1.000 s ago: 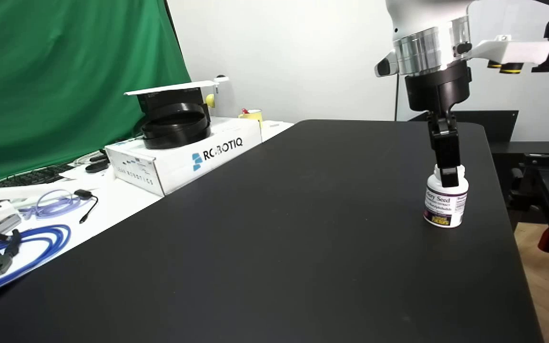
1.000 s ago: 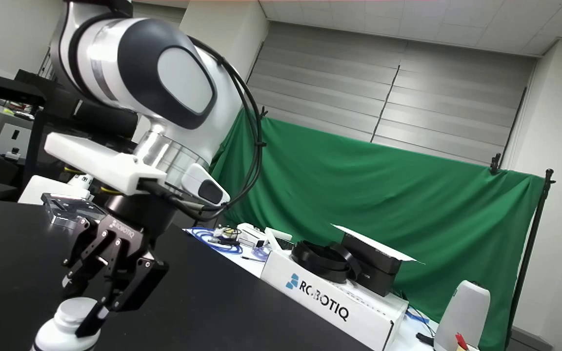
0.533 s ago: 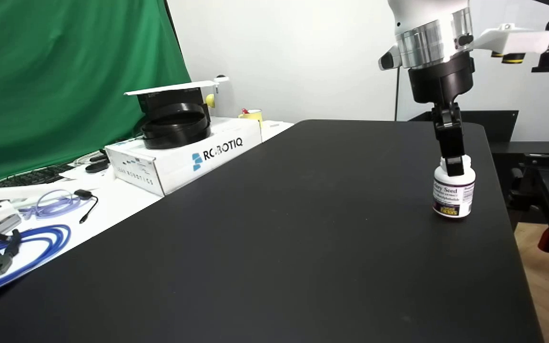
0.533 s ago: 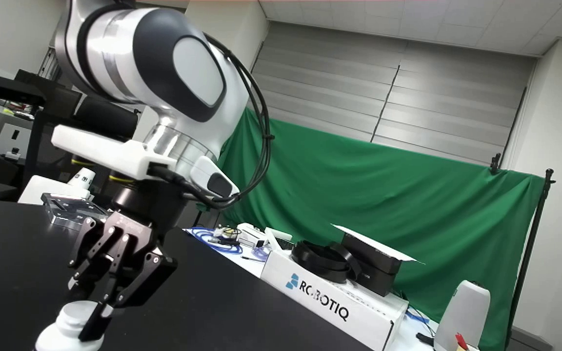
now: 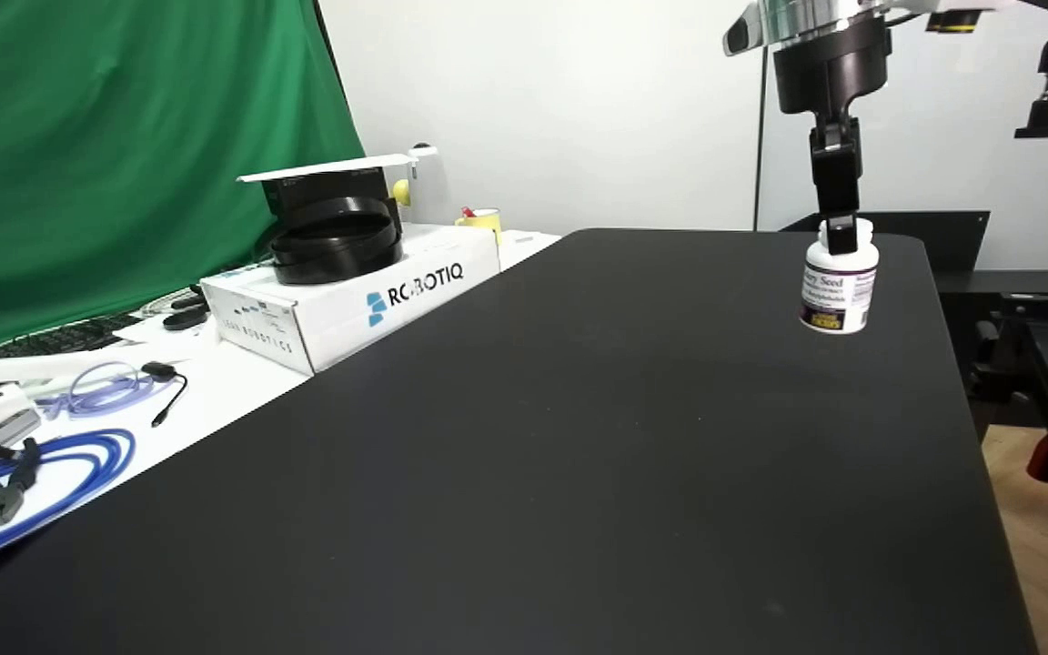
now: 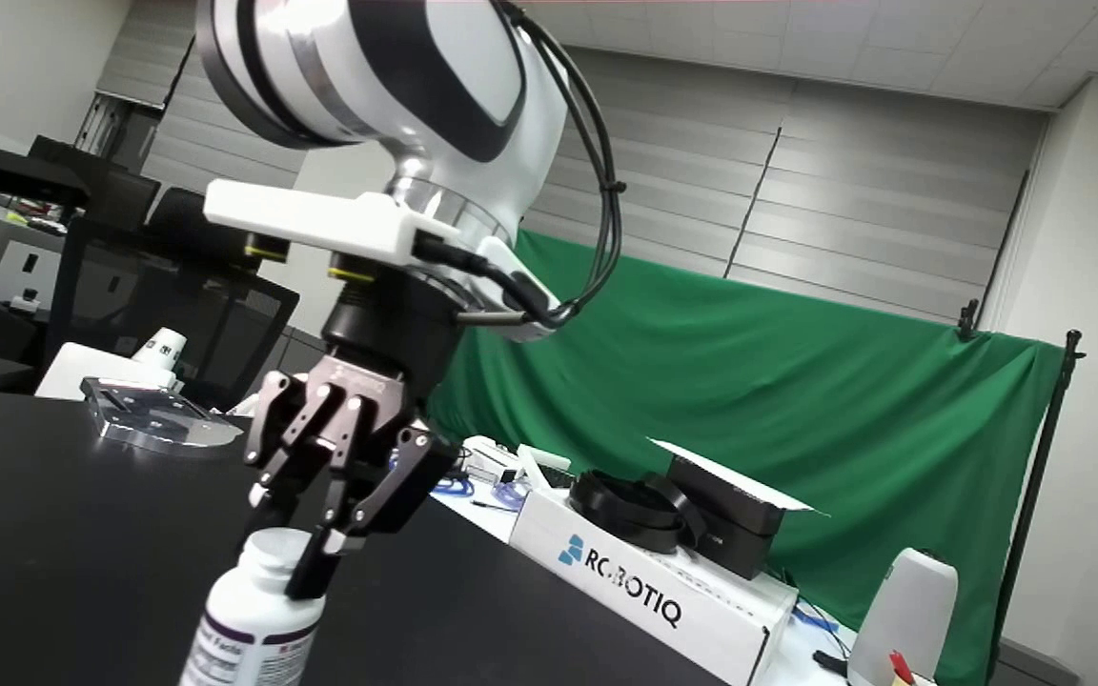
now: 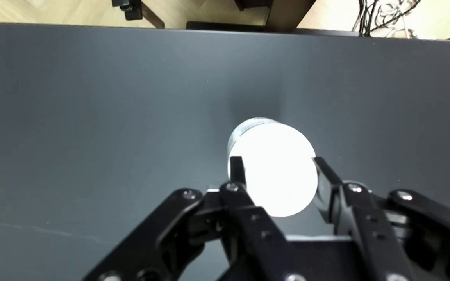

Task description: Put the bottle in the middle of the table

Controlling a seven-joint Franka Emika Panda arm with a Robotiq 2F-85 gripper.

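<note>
The bottle (image 5: 838, 293) is small and white, with a white cap and a label with dark and yellowish bands. It is upright in the air above the black table (image 5: 488, 455), near the table's right edge in that exterior view. My gripper (image 5: 842, 238) is shut on the bottle's neck and cap from above. In an exterior view the two fingers (image 6: 284, 562) sit on either side of the cap, and the bottle (image 6: 258, 610) is cut off by the frame bottom. In the wrist view the overexposed cap (image 7: 275, 175) lies between the fingertips (image 7: 277, 159).
A white Robotiq box (image 5: 397, 282) with black rings (image 5: 335, 241) on it stands on the white surface beside the table. Blue cables (image 5: 87, 473) lie there too. A clear plastic piece (image 6: 153, 419) is on the black table. The table edge (image 7: 209, 30) shows in the wrist view.
The gripper and bottle have risen well off the table. The bottle first shifted slightly right, then up and slightly left in one exterior view, and up and right in another.
</note>
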